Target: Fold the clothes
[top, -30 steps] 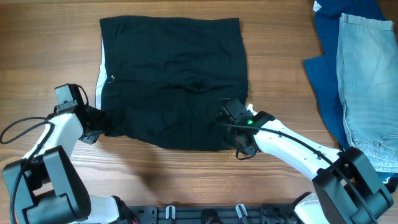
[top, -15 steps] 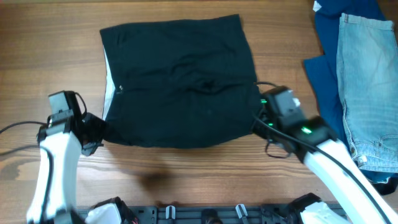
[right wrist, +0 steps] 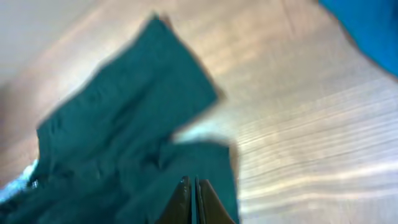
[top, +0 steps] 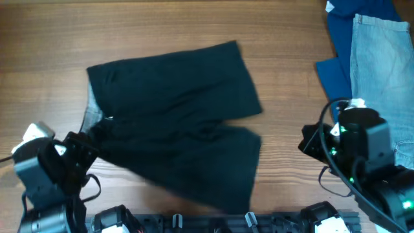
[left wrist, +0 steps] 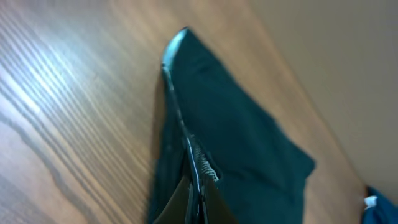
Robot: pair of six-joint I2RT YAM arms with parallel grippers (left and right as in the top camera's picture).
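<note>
My left gripper point(left wrist: 198, 196) pinches the black shorts point(top: 174, 123) at their left edge, and they stretch rightward toward my right gripper point(right wrist: 193, 190), closed on nothing, well apart.

Overhead, the lower half of the black garment point(top: 174, 129) is smeared by blur, and its bottom hem is indistinct near the frame's lower edge. The left gripper point(top: 96, 134), at the garment's left corner, is largely hidden by its own wrist. The jeans point(top: 381, 77) run off the right edge, the dark blue cloth point(top: 339, 39) off the top. The right wrist view is blurred throughout; the right gripper point(right wrist: 193, 200) shows only fingertips at the bottom edge. In the left wrist view the bottom edge cuts the fingers point(left wrist: 177, 205) and the garment alike.
</note>
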